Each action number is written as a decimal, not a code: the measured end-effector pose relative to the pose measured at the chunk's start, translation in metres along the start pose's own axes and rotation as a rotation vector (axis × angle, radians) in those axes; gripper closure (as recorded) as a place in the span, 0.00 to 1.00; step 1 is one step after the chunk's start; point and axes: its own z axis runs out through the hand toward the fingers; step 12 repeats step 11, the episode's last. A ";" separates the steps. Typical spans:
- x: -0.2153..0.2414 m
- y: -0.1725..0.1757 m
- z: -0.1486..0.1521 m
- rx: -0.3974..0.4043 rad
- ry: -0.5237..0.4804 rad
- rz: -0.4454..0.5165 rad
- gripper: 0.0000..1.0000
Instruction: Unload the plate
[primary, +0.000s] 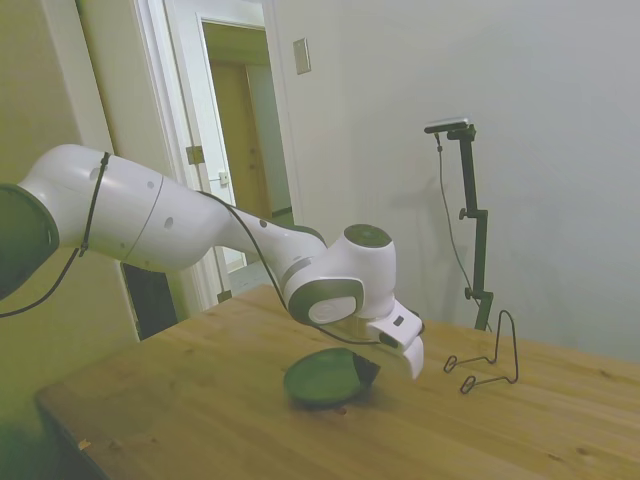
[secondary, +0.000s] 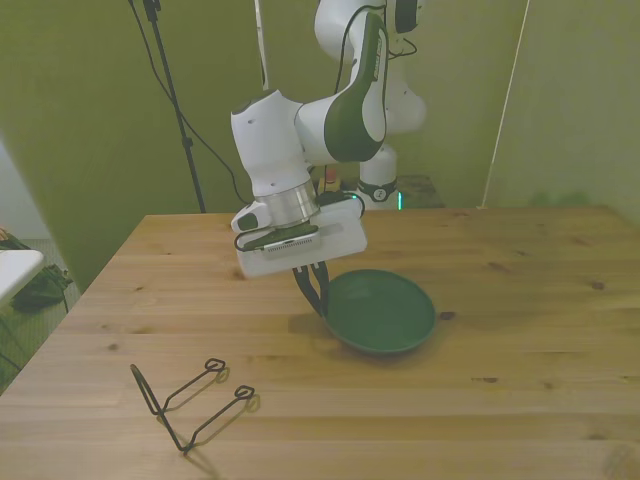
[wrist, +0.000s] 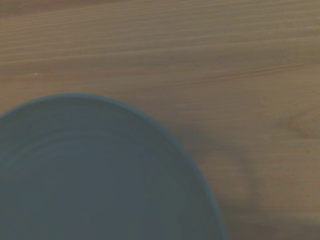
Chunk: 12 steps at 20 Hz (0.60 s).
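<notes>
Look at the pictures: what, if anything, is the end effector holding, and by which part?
The end effector holds the dark green plate by its rim, on the edge toward the front view's left, its fingers closed over it.

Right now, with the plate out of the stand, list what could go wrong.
1. The plate sits tilted in the gripper, held only at its rim; it may slip or drop hard onto the table.
2. The wire stand is close by; a low swing of the arm could knock it.
</notes>
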 end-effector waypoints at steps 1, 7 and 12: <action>0.001 -0.001 -0.003 0.002 0.010 -0.002 0.00; 0.010 -0.020 -0.042 0.040 0.066 -0.015 0.00; 0.003 -0.050 -0.107 0.091 0.091 -0.026 0.00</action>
